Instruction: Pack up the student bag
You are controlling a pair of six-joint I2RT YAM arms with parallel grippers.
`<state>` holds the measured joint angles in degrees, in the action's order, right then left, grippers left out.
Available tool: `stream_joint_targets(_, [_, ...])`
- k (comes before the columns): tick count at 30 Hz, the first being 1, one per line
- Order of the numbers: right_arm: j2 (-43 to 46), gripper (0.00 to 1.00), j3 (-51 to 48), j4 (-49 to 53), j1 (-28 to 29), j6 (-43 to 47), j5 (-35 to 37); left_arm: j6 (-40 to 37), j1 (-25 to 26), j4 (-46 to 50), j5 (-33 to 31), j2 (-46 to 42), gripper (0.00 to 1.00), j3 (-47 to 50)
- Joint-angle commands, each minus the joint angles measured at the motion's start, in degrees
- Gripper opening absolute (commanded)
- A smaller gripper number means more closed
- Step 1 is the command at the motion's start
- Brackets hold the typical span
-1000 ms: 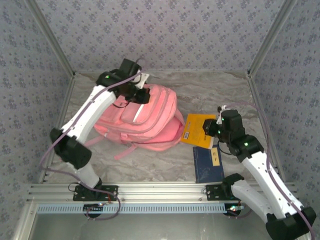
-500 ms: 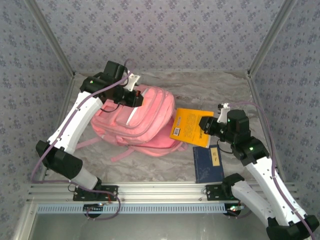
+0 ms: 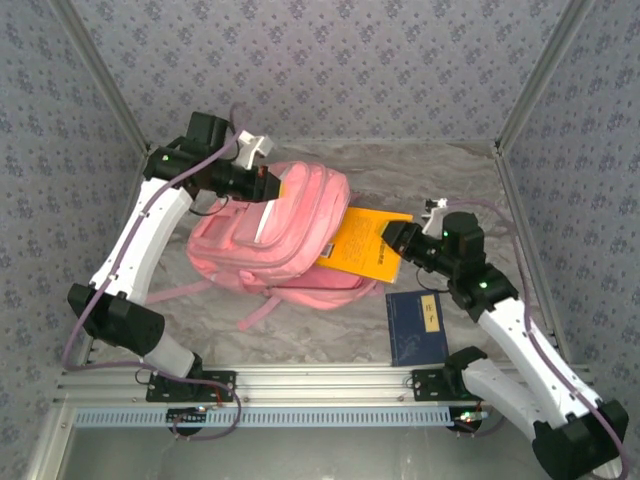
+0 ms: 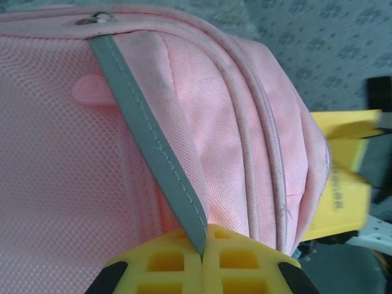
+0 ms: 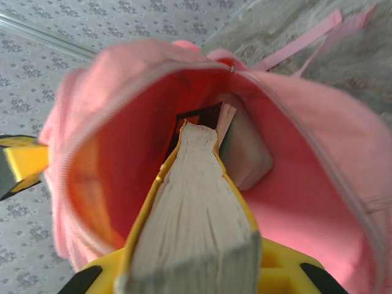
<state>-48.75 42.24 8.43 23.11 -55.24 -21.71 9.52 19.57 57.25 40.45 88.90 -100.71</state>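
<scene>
The right gripper (image 3: 396, 240), mid-right of the top view, is clamped on a yellow book (image 3: 362, 250) whose edge enters the student bag (image 3: 290, 245) at centre. The left gripper (image 3: 272, 187), pinched shut on the bag's grey strip (image 4: 153, 141), holds the mouth open. The book should go in straight, clear of the zip edge.

Grey marbled table (image 3: 440, 170). Pink student bag (image 3: 300, 240) lies left of centre. Blue book (image 3: 415, 325) lies flat, front right.
</scene>
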Motion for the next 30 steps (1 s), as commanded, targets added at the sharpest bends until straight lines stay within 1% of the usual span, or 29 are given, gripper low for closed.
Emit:
stream_joint_targets(1, [-2.05, 0.0, 1.32, -14.5, 2.77, -6.69, -0.66, 1.53, -0.85, -9.67, 14.28, -1.8, 0.0, -3.7])
stream_joint_targets(5, [-8.36, 0.0, 5.01, -16.15, 6.61, -5.56, 2.14, 2.0, -0.94, -10.86, 15.88, -1.54, 0.0, -2.84])
stream_joint_targets(11, [-18.34, 0.0, 8.03, -17.71, 11.32, -4.09, 9.09, 3.01, -1.44, -12.16, 17.24, -1.51, 0.0, -2.83])
stream_joint_targets(16, [-29.62, 0.0, 12.3, -20.18, 13.98, -3.82, 11.06, 4.51, -2.32, -13.78, 18.36, -1.23, 0.0, -3.21])
stream_joint_targets(19, [-36.28, 0.0, 16.88, -19.02, 16.38, -3.4, 13.54, 5.14, -2.59, -14.48, 18.89, -0.85, 0.0, -3.21])
stream_joint_targets(20, [-38.27, 0.02, 18.52, -18.73, 17.44, -3.37, 14.9, 5.3, -2.61, -14.74, 18.93, -0.6, 0.0, -3.14])
stream_joint_targets(22, [-42.13, 0.07, 21.19, -19.88, 18.8, -3.58, 15.99, 5.6, -2.61, -14.93, 19.03, -0.12, 0.0, -3.25])
stream_joint_targets(24, [-45.91, 0.15, 23.83, -21.15, 20.23, -3.45, 16.85, 5.82, -2.7, -15.09, 18.89, 0.21, 0.0, -3.27])
stream_joint_targets(27, [-52.04, 0.33, 29.28, -19.97, 22.85, -1.78, 18.99, 6.6, -3.11, -15.55, 18.71, 0.79, 0.0, -3.44])
stream_joint_targets(30, [-55.97, 0.56, 30.97, -20.03, 23.59, -1.58, 18.16, 7.52, -3.72, -15.97, 18.49, 1.08, 0.0, -3.54])
